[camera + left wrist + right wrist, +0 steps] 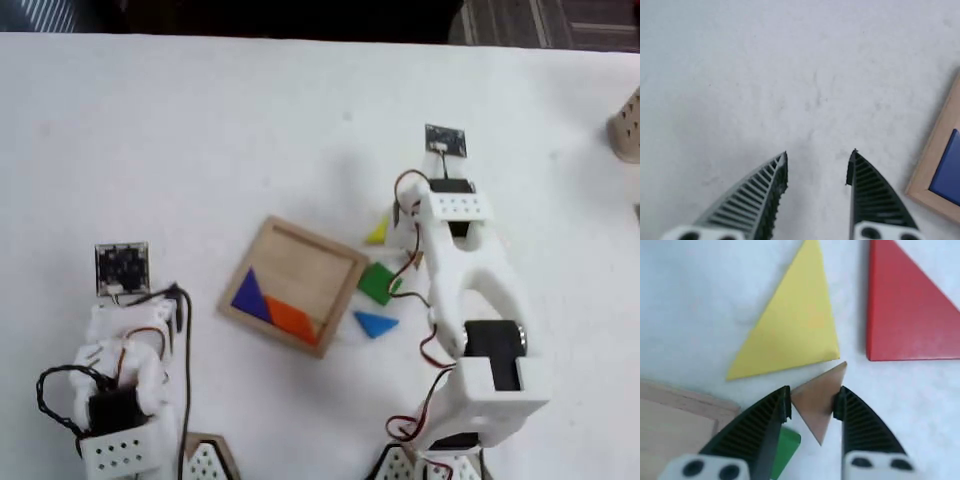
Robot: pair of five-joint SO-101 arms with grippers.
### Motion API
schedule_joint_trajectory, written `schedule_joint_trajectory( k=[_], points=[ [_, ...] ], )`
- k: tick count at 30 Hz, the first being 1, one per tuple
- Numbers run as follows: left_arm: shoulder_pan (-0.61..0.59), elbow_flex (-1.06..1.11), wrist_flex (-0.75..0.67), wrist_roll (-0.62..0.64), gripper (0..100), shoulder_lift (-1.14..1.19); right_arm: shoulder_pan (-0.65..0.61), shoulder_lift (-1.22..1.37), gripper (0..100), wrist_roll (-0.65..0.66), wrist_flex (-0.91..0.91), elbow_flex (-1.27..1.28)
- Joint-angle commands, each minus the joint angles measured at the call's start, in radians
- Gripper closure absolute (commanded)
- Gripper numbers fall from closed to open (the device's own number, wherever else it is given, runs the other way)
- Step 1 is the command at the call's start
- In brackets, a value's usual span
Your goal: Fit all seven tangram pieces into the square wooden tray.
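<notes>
Right gripper is clamped on the small brown triangle, which sits between the yellow triangle and the green square, with the red triangle nearby. Left gripper has its jaws apart over bare table toward the near-left corner. The tray sits mid-table, with the dark blue triangle and orange parallelogram along its side facing the near edge, and the light blue triangle loose beside it.

you see a yellow triangle, red triangle, tan triangle, green square and pale wooden tray.
</notes>
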Motion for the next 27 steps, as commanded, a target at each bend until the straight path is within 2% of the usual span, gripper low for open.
schedule_joint_trajectory(
  k=[1,8,16,27],
  points=[
    [-0.012,-0.003,-0.032,0.003,79,-0.010,-0.036,-0.088,88.3,0.000,0.051,-0.011],
    [-0.012,-0.003,-0.032,0.005,79,-0.010,-0.269,-0.180,88.3,0.002,0.099,-0.009],
    [-0.008,-0.003,-0.034,0.005,79,-0.010,-0.481,-0.088,88.3,0.002,0.041,-0.015],
    [-0.008,-0.003,-0.034,0.005,79,-0.010,-0.558,-0.041,87.8,0.002,-0.074,-0.011]
  ],
)
